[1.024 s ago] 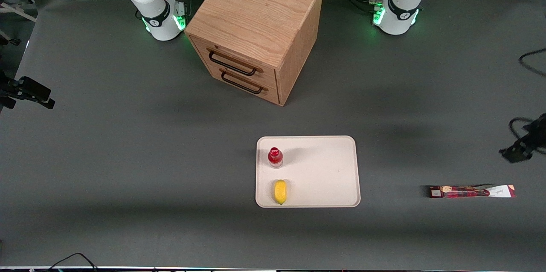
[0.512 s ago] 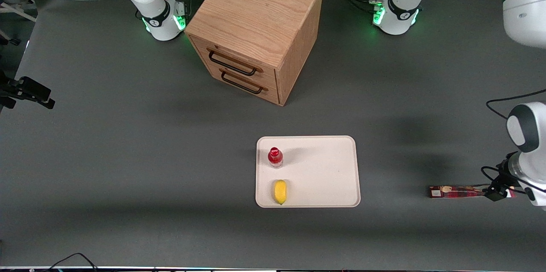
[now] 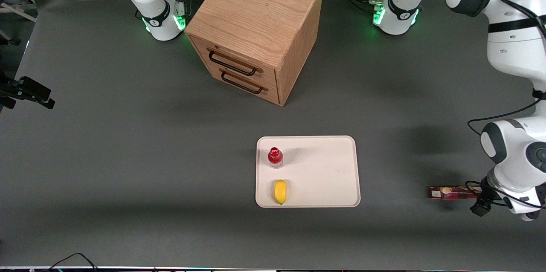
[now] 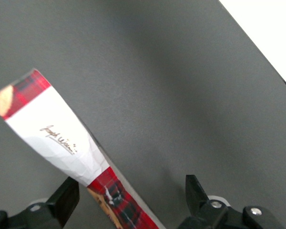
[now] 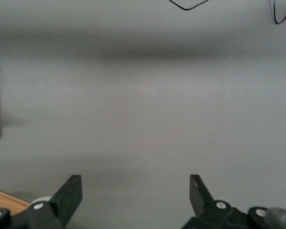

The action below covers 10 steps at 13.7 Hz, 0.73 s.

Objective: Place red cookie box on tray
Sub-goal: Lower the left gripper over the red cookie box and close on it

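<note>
In the upper middle of the front frame stands the wooden drawer cabinet [image 3: 256, 29]. Lower centre lies the tray [image 3: 324, 169], carrying a red-capped bottle [image 3: 275, 157] and a yellow fruit [image 3: 280, 191]. At the lower right, the red cookie box [image 3: 452, 192] lies flat on the table [image 3: 128, 157], well apart from the tray. The gripper [image 4: 133, 200] hangs over the box's tartan middle, fingers [image 4: 66, 200] spread wide on either side of it, holding nothing.

Red tartan cookie box [image 4: 62, 148], white end; cream tray [image 3: 324, 169]
</note>
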Available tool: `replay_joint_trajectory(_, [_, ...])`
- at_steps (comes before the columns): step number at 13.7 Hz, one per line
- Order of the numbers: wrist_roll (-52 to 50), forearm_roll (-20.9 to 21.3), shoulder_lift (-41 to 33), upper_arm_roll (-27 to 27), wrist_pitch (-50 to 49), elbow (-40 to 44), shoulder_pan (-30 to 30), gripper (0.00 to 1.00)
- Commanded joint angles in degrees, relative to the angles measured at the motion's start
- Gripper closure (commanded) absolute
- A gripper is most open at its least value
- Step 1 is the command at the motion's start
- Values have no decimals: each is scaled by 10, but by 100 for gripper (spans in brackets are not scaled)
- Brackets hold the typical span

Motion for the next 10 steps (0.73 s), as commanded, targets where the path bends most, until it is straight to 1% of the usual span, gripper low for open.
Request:
replay_joint_trajectory(1, [-7, -37, 5, 2, 27, -4, 7, 62])
replay_joint_trajectory(2, [0, -46, 4, 2, 24, -4, 7, 91])
replay_joint_trajectory(4, [1, -47, 4, 2, 22, -5, 7, 100])
replay_joint_trajectory(8, [0, -49, -8, 2, 10, -2, 12, 100])
replay_joint_trajectory(10, [0, -45, -22, 0, -47, 24, 11, 100])
